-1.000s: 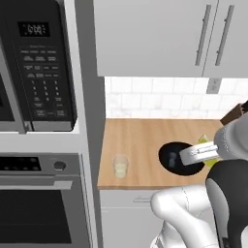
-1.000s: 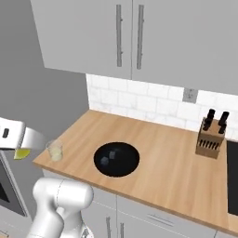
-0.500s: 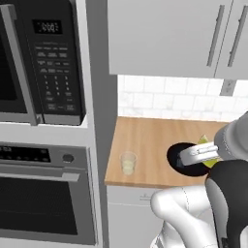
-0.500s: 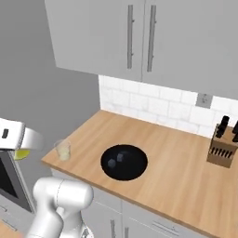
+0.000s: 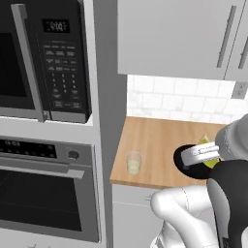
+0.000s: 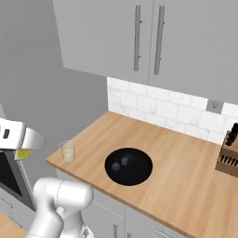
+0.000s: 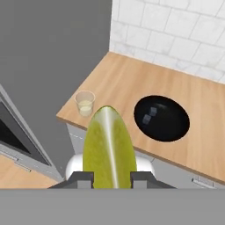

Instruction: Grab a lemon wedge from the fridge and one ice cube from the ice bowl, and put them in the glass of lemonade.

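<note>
My gripper (image 7: 110,178) is shut on the lemon wedge (image 7: 107,147), a yellow-green wedge standing up between the fingers. From the left base view the wedge (image 5: 207,142) and gripper (image 5: 202,154) hang over the black ice bowl (image 5: 183,156). The wedge (image 6: 21,154) sits off the counter's left end in the right base view. The glass of lemonade (image 5: 134,163) (image 6: 67,151) (image 7: 85,103) stands near the counter's front left corner. Ice cubes (image 6: 124,161) (image 7: 152,111) lie in the ice bowl (image 6: 139,174) (image 7: 171,127). The fridge is out of view.
The wooden counter (image 5: 160,138) (image 6: 186,186) ends at a grey wall panel on the left. A black microwave (image 5: 43,58) sits above a wall oven (image 5: 43,193). A knife block (image 6: 228,158) stands at the far right. Upper cabinets (image 6: 139,37) hang above.
The whole picture has shifted right as the base drives, so the camera moved. The glass and bowl look nearer. My gripper keeps its hold on the lemon wedge.
</note>
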You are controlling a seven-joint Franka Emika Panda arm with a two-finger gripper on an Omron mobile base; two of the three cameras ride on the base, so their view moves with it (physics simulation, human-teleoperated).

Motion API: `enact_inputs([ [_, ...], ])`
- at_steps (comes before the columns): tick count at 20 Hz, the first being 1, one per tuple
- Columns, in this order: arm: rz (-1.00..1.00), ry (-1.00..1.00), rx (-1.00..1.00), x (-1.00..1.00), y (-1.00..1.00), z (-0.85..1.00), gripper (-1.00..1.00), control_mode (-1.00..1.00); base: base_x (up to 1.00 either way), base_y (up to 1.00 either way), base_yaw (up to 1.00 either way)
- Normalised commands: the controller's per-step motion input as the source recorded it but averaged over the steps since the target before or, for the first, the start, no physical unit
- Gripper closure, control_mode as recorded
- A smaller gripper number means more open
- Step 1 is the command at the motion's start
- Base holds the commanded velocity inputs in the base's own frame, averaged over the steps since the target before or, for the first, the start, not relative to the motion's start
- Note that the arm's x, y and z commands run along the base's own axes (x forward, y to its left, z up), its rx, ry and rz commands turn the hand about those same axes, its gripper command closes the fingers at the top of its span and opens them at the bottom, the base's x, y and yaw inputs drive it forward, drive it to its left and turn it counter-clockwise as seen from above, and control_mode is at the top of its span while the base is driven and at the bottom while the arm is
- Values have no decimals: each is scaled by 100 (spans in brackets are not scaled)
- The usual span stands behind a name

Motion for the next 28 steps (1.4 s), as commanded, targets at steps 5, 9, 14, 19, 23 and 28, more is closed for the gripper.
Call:
enact_inputs([
  [5, 0, 0, 0, 0, 0, 0, 100, 100, 0, 0, 0],
  [9, 18, 1, 2, 46, 0, 0, 100, -100, 4, 0, 2],
  [14, 39, 7, 3, 86, 0, 0, 100, -100, 0, 0, 0],
  [19, 9, 20, -2, 50, 14, 0, 100, -100, 0, 0, 0],
  [23, 0, 17, -13, 79, 41, -27, 100, -100, 0, 0, 0],
  [28, 2, -5, -4, 29, 25, -93, 100, -100, 0, 0, 0],
])
